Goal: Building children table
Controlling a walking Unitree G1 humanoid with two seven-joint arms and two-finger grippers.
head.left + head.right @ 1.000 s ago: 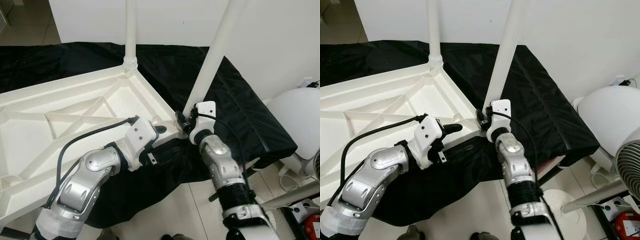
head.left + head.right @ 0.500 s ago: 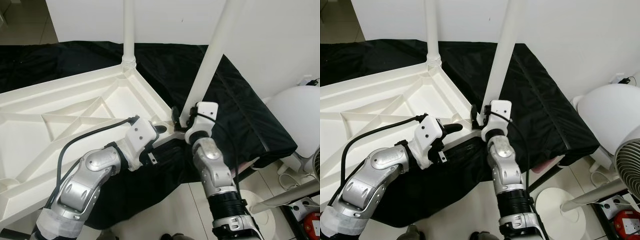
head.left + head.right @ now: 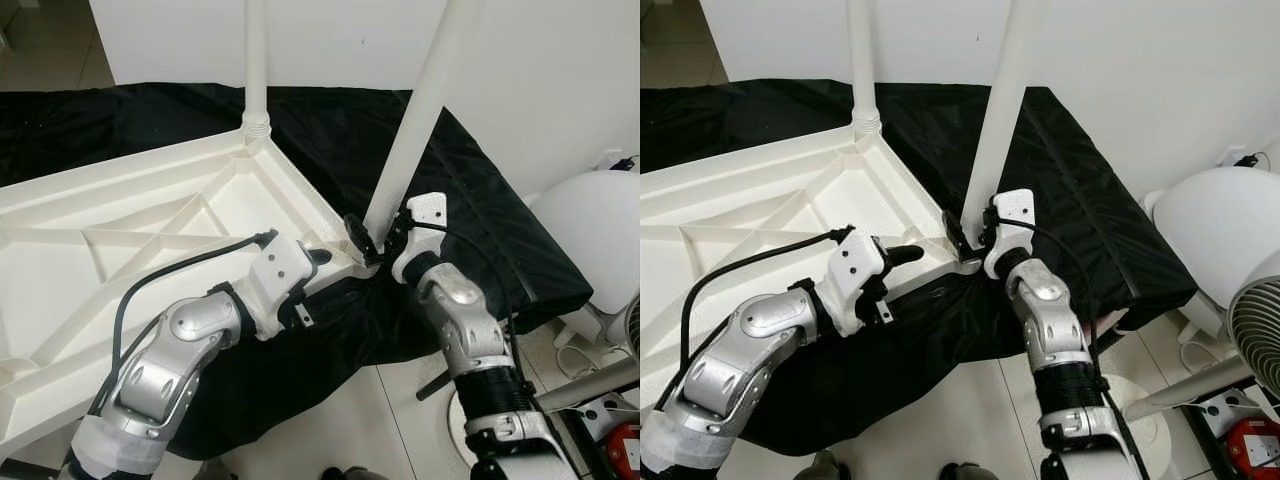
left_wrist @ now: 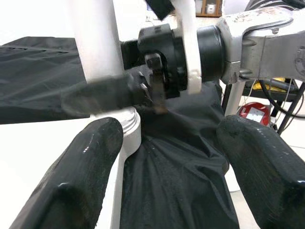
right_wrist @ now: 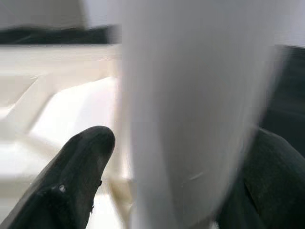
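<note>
tabletop (image 3: 150,215) upside down on black cloth (image 3: 480,200) | far-corner leg (image 3: 255,60) seated upright | near-corner leg (image 3: 420,110) tilted, base at corner socket | right claw (image 3: 372,238) open around that leg's base, fingers either side | left claw (image 4: 162,143) spread, just beside same corner, gripping nothing

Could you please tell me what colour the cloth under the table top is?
The cloth is black, clearest in the right eye view.

white ribbed plastic tabletop (image 3: 150,230) lying upside down on black cloth; two white round legs standing up at its corners: far leg (image 3: 256,60), near leg (image 3: 415,120) leaning.
</note>
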